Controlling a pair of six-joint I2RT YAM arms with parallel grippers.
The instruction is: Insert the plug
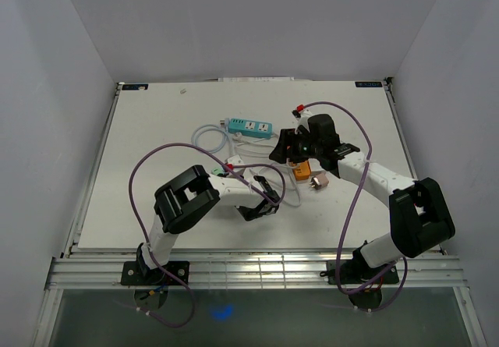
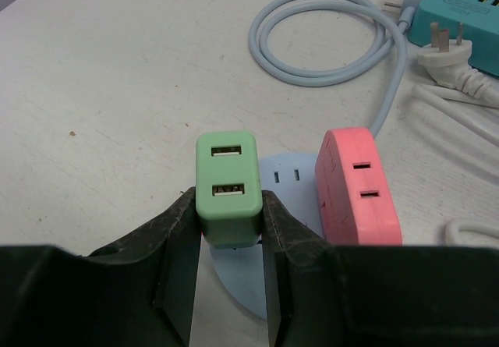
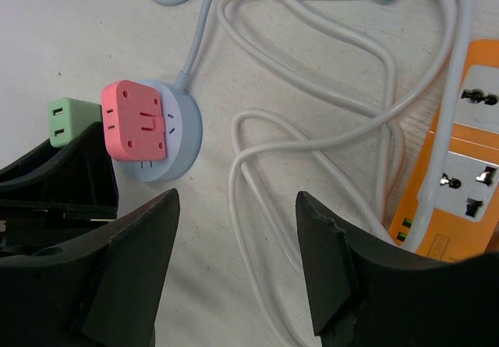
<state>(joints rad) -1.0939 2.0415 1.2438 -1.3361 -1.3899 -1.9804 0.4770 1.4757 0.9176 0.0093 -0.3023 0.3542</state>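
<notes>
A green two-port USB plug point(image 2: 228, 183) is clamped between the fingers of my left gripper point(image 2: 228, 207), which is shut on it. The plug stands upright over the left edge of a round pale blue socket point(image 2: 284, 177). Its prongs are hidden, so I cannot tell whether they are in the slots. A pink adapter point(image 2: 357, 187) sits in the socket beside it. In the right wrist view the green plug point(image 3: 69, 119) shows left of the pink adapter point(image 3: 134, 121). My right gripper point(image 3: 238, 207) hangs open over a white cable point(image 3: 257, 168), holding nothing.
An orange power strip point(image 3: 460, 183) lies to the right of my right gripper. A teal power strip point(image 1: 249, 126) lies further back, with a coiled pale blue cord point(image 2: 327, 43) and a white three-pin plug point(image 2: 444, 51) near it. A small loose plug point(image 1: 319, 182) rests by the orange strip.
</notes>
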